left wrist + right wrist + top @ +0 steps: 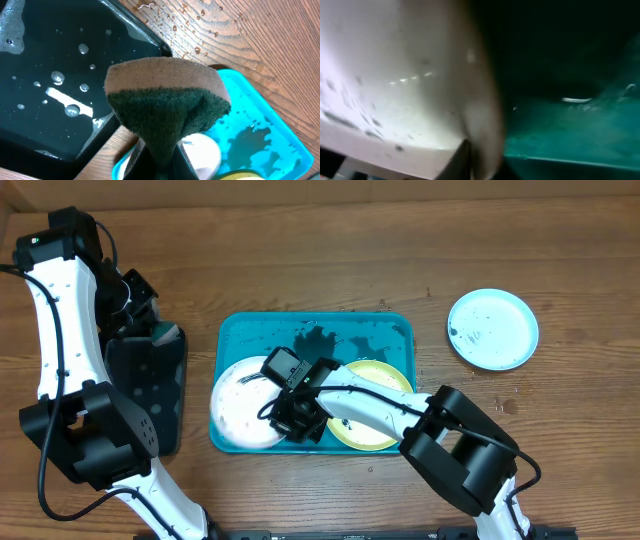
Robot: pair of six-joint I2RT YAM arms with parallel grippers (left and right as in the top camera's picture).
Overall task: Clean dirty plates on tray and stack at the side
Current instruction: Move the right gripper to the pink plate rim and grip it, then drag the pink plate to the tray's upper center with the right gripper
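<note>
Turquoise plastic forms the tray (240, 340) in the middle of the worktop (330, 250). Two of the plates lie in it: the white plate (238, 405) at its left end and the yellow-green plate (390, 380) at its right. A dark wet smear (320, 340) marks the tray floor behind them. The light blue plate (492, 330) lies alone on the wood, well off to the right of the tray, with dark specks near one edge.

The right pincer (290, 425) is down at the edge of the white plate that faces the yellow-green one. Its jaws are closed, and the blurred wrist view shows that rim right against them, so it appears to have the plate pinched by the edge. The left pincer (159, 155) is clamped on a sponge (167, 100), green scouring side outward, above the black tray (150, 390), which is wet with beads of water and some foam.

The step in hand looks like taking hold of the white plate for scrubbing. Next, the plate needs tilting or lifting clear of the tray floor while the sponge comes across to meet its face.
</note>
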